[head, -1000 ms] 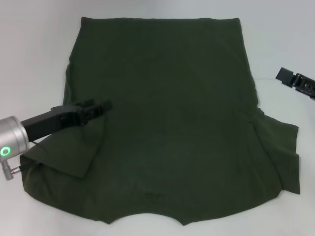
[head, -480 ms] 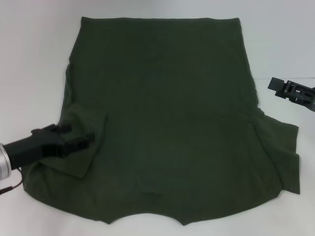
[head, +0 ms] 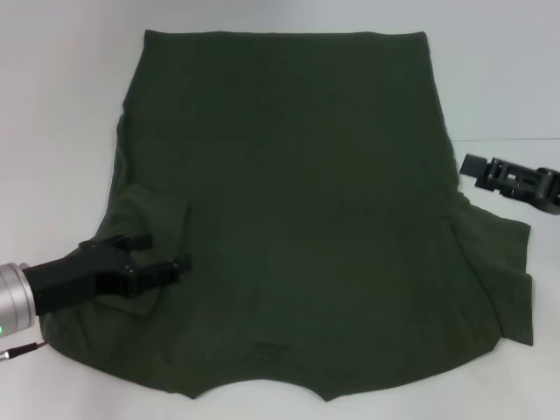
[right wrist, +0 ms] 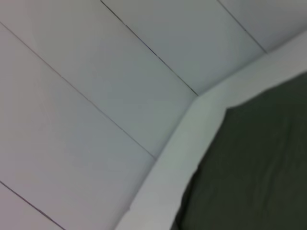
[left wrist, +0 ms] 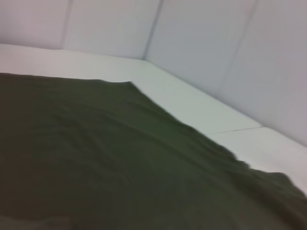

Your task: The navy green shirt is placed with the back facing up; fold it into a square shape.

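The navy green shirt [head: 297,210] lies spread flat on the white table, hem at the far side and collar at the near edge. Its left sleeve [head: 153,223] is folded inward onto the body, while the right sleeve [head: 503,271] still sticks out to the side. My left gripper [head: 162,254] hovers open over the near part of the folded left sleeve, holding nothing. My right gripper [head: 474,165] hangs just beyond the shirt's right edge, above the right sleeve. The left wrist view shows shirt fabric [left wrist: 120,158]; the right wrist view catches a corner of the shirt [right wrist: 259,163].
The white table [head: 61,105] shows bare on both sides of the shirt and beyond its hem. Pale wall panels [right wrist: 96,72] rise behind the table. A thin cable [head: 22,351] trails from my left arm at the near left.
My left gripper has pulled back toward the near side and now sits lower over the folded left sleeve. My right gripper has come in and down toward the shirt's right edge.
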Robot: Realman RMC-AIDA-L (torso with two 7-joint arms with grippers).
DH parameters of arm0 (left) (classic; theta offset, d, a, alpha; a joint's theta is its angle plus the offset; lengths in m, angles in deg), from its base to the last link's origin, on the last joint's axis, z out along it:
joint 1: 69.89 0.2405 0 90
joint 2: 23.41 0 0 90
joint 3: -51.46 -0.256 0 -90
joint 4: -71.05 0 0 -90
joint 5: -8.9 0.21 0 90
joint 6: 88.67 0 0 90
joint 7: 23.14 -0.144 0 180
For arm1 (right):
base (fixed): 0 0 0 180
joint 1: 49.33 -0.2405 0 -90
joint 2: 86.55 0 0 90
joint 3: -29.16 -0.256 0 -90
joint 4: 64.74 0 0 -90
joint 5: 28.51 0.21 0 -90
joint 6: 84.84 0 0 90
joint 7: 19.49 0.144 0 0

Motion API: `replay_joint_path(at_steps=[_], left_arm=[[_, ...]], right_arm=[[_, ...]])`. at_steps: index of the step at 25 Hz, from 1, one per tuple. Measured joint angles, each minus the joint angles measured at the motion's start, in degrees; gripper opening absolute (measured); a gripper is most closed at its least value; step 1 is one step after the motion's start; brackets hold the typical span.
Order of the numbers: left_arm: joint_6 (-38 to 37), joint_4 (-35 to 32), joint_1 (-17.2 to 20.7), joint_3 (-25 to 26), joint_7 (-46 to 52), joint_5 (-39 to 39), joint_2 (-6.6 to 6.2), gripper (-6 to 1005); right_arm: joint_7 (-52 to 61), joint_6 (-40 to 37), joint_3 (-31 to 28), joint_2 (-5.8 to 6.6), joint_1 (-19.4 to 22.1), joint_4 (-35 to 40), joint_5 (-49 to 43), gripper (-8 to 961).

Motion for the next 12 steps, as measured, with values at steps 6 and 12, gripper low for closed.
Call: replay_joint_path(at_steps=[6,12], left_arm=[[-1.67,0.01,-0.70,-0.13,-0.03,-0.05,0.39,877],[-1.74,-0.03,-0.73,0.11,-0.05,-0.05,0.70,878]], right_arm=[[0.72,0.57,1.32,0.27,1.00,0.03,0.00,905],[0.65,0.58,1.36,0.53,1.07,0.01,0.02,904]])
